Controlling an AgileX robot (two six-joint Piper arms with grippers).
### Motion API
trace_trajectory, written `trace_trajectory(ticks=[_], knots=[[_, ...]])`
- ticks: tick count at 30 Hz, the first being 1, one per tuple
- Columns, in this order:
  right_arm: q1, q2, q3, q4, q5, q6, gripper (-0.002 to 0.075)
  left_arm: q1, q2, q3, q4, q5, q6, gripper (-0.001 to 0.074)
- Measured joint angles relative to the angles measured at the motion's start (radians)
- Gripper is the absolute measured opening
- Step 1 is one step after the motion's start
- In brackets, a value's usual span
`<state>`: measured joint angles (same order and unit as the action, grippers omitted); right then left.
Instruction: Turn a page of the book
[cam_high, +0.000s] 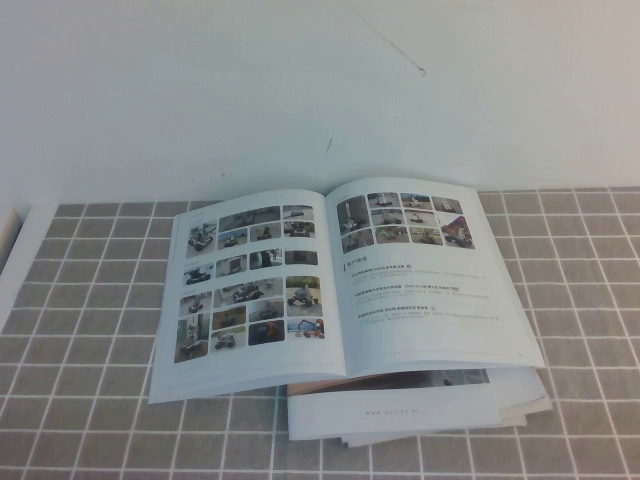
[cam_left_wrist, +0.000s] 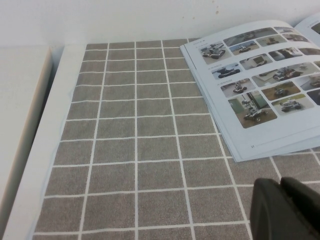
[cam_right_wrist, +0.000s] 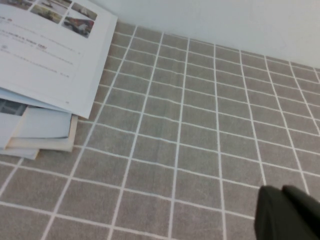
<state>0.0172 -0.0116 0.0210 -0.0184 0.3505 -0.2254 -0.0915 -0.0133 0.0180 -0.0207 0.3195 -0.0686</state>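
Note:
The book (cam_high: 340, 275) lies open and flat on the grey tiled cloth, on top of a stack of booklets. Its left page (cam_high: 250, 280) shows a grid of small colour photos; its right page (cam_high: 425, 280) has photos at the top and grey text below. In the left wrist view the photo-grid page (cam_left_wrist: 260, 85) lies beyond my left gripper (cam_left_wrist: 280, 186), which is shut and empty over bare cloth. In the right wrist view the book's right page corner (cam_right_wrist: 50, 55) lies well away from my right gripper (cam_right_wrist: 282, 192), which is shut and empty. Neither arm shows in the high view.
White-and-orange booklets (cam_high: 420, 410) are stacked under the book, also seen in the right wrist view (cam_right_wrist: 40, 132). The grey tiled cloth (cam_high: 80, 400) covers the table. A white wall (cam_high: 300, 80) stands behind. A white ledge (cam_left_wrist: 20, 120) borders the cloth's left edge.

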Motion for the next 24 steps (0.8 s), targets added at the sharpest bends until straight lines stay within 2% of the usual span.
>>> trace_trajectory(ticks=[17,24], knots=[[-0.010,0.000,0.000,0.007,-0.002,0.017,-0.0002,0.000,0.000,0.000,0.000,0.001,0.004,-0.0004],[-0.112,0.000,0.000,0.011,-0.002,0.025,-0.0002,0.000,0.000,0.000,0.000,0.004,0.007,-0.0004]])
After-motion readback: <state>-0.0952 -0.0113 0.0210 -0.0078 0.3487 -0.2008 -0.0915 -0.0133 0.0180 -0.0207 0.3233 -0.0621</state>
